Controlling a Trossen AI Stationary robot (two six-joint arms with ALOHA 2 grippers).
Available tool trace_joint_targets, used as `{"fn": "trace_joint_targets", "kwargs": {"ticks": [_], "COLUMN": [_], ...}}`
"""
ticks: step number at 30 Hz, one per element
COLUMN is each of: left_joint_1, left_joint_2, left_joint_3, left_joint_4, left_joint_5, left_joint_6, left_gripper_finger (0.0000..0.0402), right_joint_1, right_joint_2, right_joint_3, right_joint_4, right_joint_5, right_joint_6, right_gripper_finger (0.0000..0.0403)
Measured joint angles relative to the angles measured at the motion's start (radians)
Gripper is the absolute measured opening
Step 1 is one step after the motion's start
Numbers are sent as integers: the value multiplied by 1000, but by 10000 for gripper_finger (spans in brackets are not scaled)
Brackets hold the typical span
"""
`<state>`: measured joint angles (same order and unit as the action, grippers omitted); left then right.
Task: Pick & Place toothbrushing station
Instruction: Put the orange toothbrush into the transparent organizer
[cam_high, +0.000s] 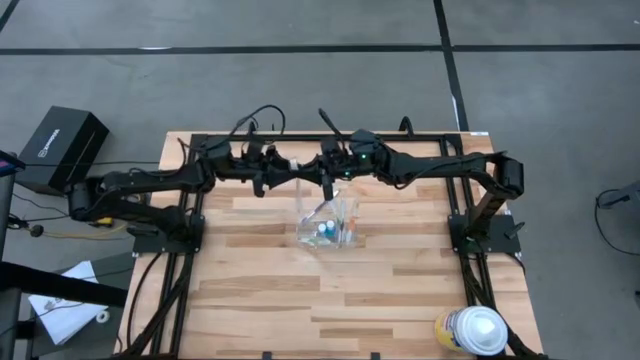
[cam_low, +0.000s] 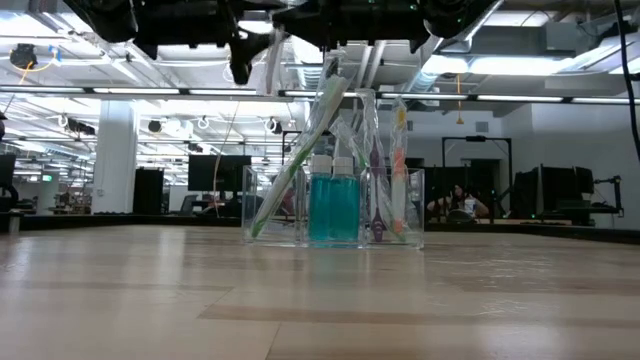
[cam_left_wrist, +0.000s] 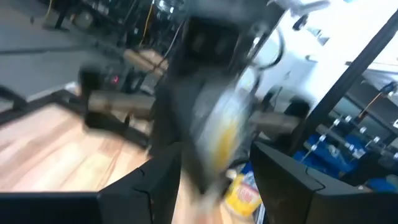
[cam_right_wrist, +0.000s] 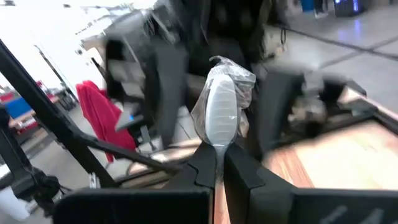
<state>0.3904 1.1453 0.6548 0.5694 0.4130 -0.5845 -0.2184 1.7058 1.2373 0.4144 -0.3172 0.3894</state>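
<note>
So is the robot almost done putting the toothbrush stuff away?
Nearly. Two small bottles and several toothbrushes already stand in the clear cup. The right gripper holds a wrapped toothbrush above the table. The left gripper is open. That brush isn't in yet.

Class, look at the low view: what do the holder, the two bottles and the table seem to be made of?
Holder: probably clear glossy plastic; the room shows through its walls. Bottles: likely translucent teal plastic with white caps. Table: pale wood with a smooth satin finish; plank seams and grain show.
</note>
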Motion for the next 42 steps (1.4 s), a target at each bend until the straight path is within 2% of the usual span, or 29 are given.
{"fn": "trace_joint_targets", "kwargs": {"ticks": [7,37,42], "left_joint_1": [32,23,23], "left_joint_2": [-39,-24,-24], "left_joint_3": [0,0,0], "left_joint_4": [3,-12,-10], "left_joint_5": [-4,-7,-12], "left_joint_6": [-25,-30,-30], "left_gripper_finger": [189,186,165], "right_joint_1": [2,8,8], "right_joint_2": [0,0,0], "right_joint_3": [0,0,0], "right_joint_4": [-32,-9,-8], "right_joint_5": [-23,-26,-34], "right_joint_6": [-7,-4,-4], "right_gripper_finger": [1,1,1]}}
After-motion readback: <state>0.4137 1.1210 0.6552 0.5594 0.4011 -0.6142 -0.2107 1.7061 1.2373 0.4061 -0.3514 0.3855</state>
